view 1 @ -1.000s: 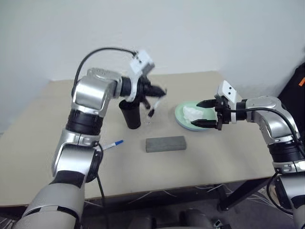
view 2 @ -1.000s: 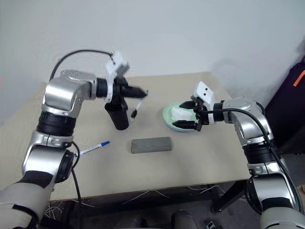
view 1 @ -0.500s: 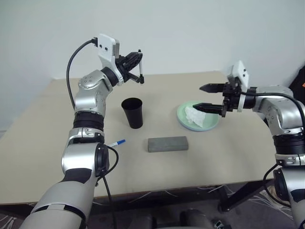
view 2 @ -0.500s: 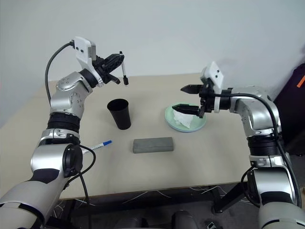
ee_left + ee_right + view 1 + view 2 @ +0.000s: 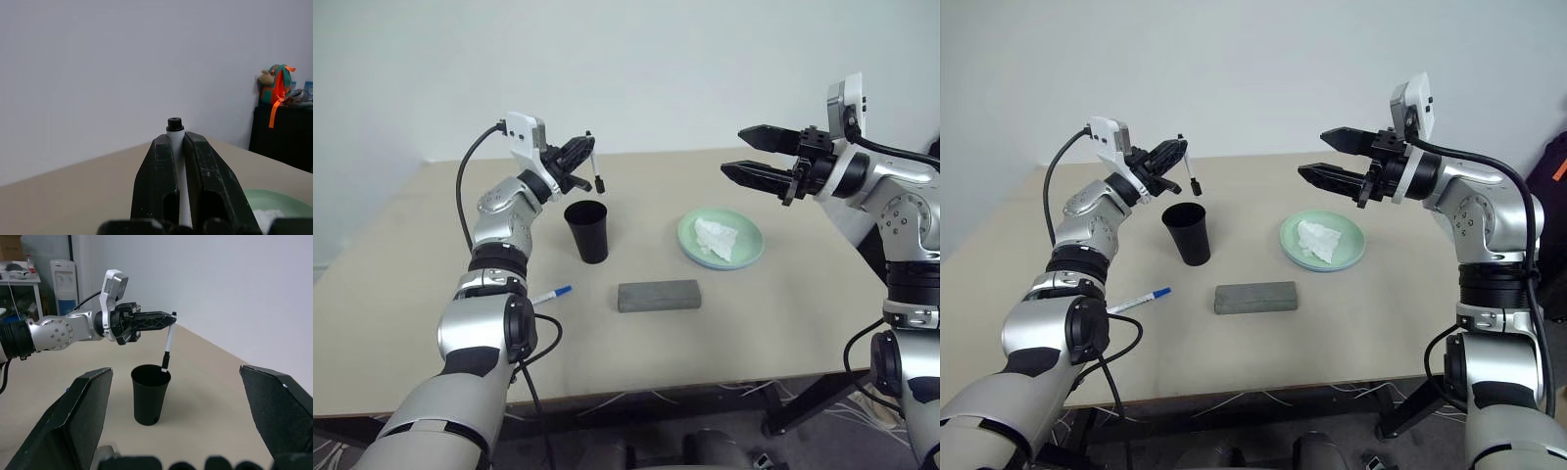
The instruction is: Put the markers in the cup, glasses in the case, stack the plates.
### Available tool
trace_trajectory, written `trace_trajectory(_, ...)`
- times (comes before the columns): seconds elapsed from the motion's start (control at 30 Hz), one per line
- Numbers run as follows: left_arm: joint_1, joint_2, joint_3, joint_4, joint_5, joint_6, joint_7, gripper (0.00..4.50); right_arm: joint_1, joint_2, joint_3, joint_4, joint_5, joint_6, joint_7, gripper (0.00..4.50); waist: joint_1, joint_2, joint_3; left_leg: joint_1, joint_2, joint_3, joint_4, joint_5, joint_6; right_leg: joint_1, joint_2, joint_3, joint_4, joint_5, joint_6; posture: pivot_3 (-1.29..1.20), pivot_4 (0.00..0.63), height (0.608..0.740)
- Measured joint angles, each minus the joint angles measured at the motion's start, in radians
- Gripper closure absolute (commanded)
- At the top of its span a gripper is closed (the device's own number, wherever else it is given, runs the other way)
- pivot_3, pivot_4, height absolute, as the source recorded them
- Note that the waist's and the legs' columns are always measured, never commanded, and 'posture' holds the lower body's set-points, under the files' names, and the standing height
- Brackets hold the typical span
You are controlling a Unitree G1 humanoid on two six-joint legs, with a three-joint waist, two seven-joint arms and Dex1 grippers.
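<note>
L gripper [image 5: 585, 162] is clamped on the black-capped marker [image 5: 596, 170], fingers tight around the white barrel w/ only the pen between them. Marker hangs near-vertical, cap end down, just above the cup [image 5: 587, 231]; tip looks close to the rim but not inside, hard to be sure from the head views. Cup stands upright on the tabletop [image 5: 754, 313]. R gripper [image 5: 751, 154] is raised over the far right of the tabletop, fingers spread wide, holding nothing. Below it the pale green plate [image 5: 744, 257] lies flat w/ a crumpled white tissue [image 5: 716, 237] on it. Gray case [image 5: 658, 295] sits nearer the front edge, between cup and plate, closed. Blue-capped marker [image 5: 549, 295] lies on the tabletop beside the L arm, well apart from the cup.
</note>
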Motion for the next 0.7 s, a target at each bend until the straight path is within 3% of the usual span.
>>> trace_trajectory(0.7, 0.066, 0.038, -0.007, 0.069, 0.038, -0.055, -0.025, 4.47, 0.046, -0.008, -0.001, -0.015, 0.002, 0.001, -0.039, 0.0, 0.01, 0.0, 0.0, 0.0, 0.0, 0.0, 0.0, 0.0, 0.0, 0.0, 0.0, 0.0, 0.0, 0.0, 0.0, 0.0, 0.0, 0.731)
